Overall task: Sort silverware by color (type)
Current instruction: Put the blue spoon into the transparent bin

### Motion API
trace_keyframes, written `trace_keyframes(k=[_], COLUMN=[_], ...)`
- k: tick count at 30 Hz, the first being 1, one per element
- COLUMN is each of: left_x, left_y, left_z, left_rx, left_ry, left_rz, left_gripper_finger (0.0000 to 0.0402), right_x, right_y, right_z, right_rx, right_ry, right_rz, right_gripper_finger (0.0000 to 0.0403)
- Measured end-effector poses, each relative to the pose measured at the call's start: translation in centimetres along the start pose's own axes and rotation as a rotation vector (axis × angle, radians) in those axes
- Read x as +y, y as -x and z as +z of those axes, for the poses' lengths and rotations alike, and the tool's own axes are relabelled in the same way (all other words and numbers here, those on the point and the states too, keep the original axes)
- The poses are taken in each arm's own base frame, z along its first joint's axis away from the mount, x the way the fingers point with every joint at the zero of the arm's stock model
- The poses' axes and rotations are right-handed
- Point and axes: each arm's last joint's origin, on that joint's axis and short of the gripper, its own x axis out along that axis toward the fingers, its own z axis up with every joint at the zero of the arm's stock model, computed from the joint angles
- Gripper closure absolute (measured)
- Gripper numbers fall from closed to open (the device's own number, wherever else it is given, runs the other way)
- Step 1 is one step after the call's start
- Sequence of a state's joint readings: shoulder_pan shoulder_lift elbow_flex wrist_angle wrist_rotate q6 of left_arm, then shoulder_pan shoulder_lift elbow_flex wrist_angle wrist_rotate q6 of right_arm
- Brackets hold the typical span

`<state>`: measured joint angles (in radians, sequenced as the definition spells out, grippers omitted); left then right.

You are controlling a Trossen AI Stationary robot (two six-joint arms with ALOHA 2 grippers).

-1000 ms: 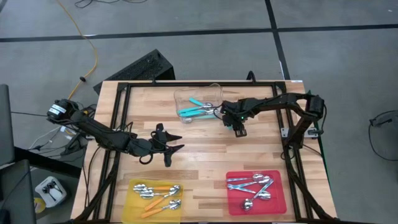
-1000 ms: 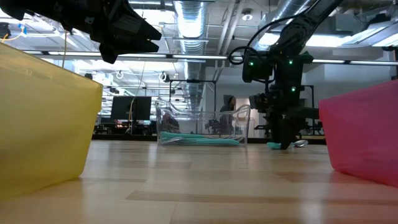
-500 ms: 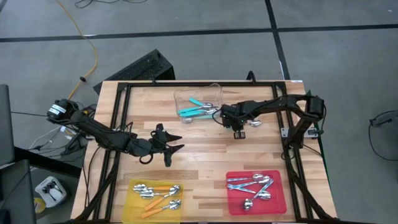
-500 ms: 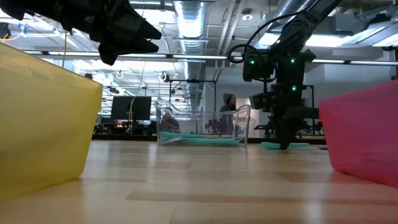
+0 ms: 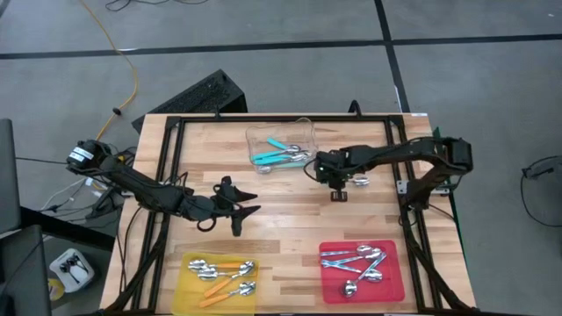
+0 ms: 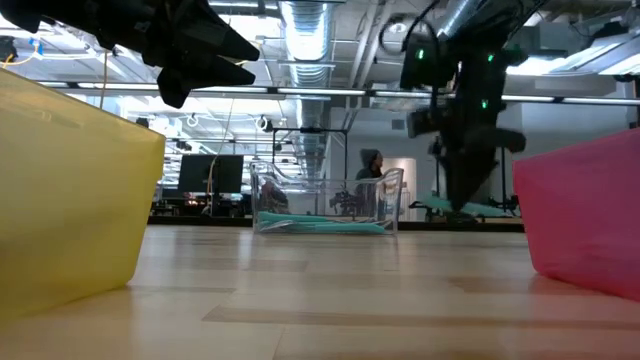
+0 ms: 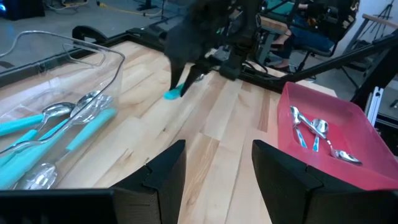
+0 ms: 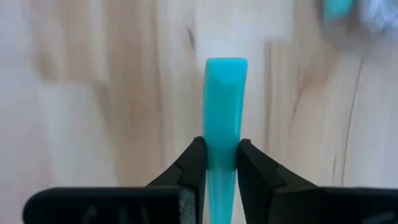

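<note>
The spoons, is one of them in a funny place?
Yes. One teal spoon isn't in the clear tub with the other teal ones. The right hand pinches its handle and holds it above the bare table, right of the tub.

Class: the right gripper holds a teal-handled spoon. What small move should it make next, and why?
Probably carry it toward the clear tub: the right gripper is shut on the teal spoon, and the other teal spoons lie in that tub.
</note>
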<state>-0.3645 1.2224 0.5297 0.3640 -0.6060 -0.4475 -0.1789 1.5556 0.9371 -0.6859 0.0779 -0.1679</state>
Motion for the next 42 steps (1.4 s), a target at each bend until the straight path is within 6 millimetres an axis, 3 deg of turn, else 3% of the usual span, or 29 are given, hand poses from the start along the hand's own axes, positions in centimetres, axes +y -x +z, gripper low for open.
trace_keyframes(k=[13,25,31,36,42], left_x=[0.0,0.0,0.0,0.0,0.1], left_y=[0.0,0.0,0.0,-0.1,-0.1], left_z=[0.0,0.0,-0.2,-0.3,-0.6], left_rx=[0.000,0.010,0.024,0.029,0.050], left_ry=[0.013,0.011,0.003,-0.001,-0.011], left_rz=[0.000,-0.016,-0.015,-0.016,-0.007], left_gripper_finger=[0.0235,0.0235,0.0235,0.0235,0.0235], right_x=[3.7,4.8,3.3,0.4,-3.4], right_y=[6.7,10.2,8.7,5.2,1.1], right_z=[0.9,6.8,9.1,10.1,9.8], right_rx=[-0.385,-1.068,-1.233,-1.193,-1.074], right_ry=[0.006,0.085,0.081,0.007,-0.167], right_rz=[-0.002,-0.269,-0.399,-0.457,-0.473], right_gripper_finger=[0.0315,0.0315,0.0315,0.0315,0.0315])
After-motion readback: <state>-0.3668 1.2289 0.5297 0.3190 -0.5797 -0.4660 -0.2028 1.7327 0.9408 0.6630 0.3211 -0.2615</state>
